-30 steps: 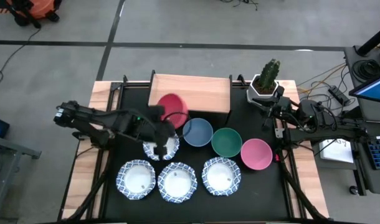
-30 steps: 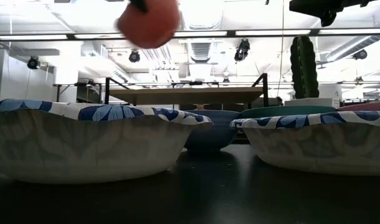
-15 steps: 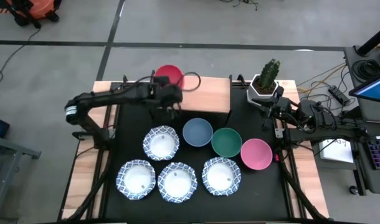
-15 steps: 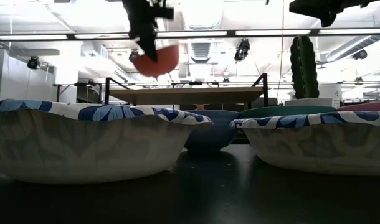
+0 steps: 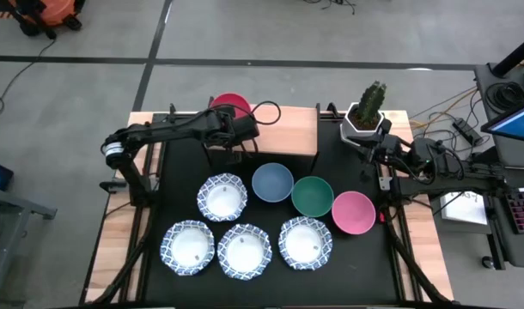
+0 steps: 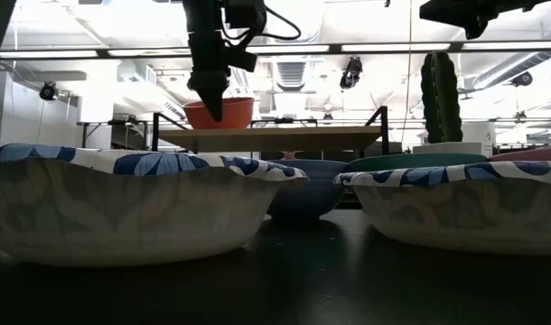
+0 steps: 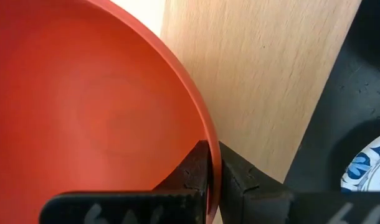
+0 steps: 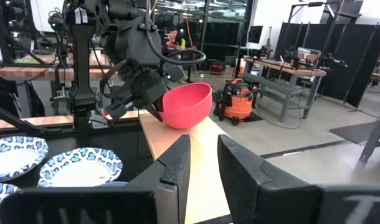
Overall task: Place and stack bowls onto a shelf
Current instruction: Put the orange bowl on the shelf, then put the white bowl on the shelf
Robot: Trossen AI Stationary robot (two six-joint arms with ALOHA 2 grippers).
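Observation:
My left gripper (image 5: 239, 122) is shut on a red bowl (image 5: 230, 105) at the far left corner of the light wood shelf (image 5: 283, 129). In the low view the red bowl (image 6: 223, 113) stands level at the shelf's top (image 6: 284, 134). My right gripper (image 8: 202, 163) is open and empty at the table's right side, beside the cactus pot. A blue bowl (image 5: 272, 182), a green bowl (image 5: 313, 196) and a pink bowl (image 5: 353, 212) sit on the black table in front of the shelf. Several white bowls with blue rims (image 5: 244, 251) sit nearer. My left gripper holds the red bowl by its rim (image 7: 205, 134) on the bowl's near side, one finger (image 7: 191, 169) inside the bowl and one (image 7: 240, 177) outside. The fingers point down from above. The bowl is upright with its bottom at the shelf board; I cannot tell whether it rests on it.
A cactus in a white pot (image 5: 366, 116) stands at the far right corner beside the shelf. The shelf's right part (image 5: 292, 124) is bare wood. The room beyond shows workbenches and an orange vacuum (image 8: 240, 99).
My left gripper has carried the red bowl from above the table in front of the shelf toward the far edge and down onto the shelf's far left corner. The bowl was tipped and now stands level.

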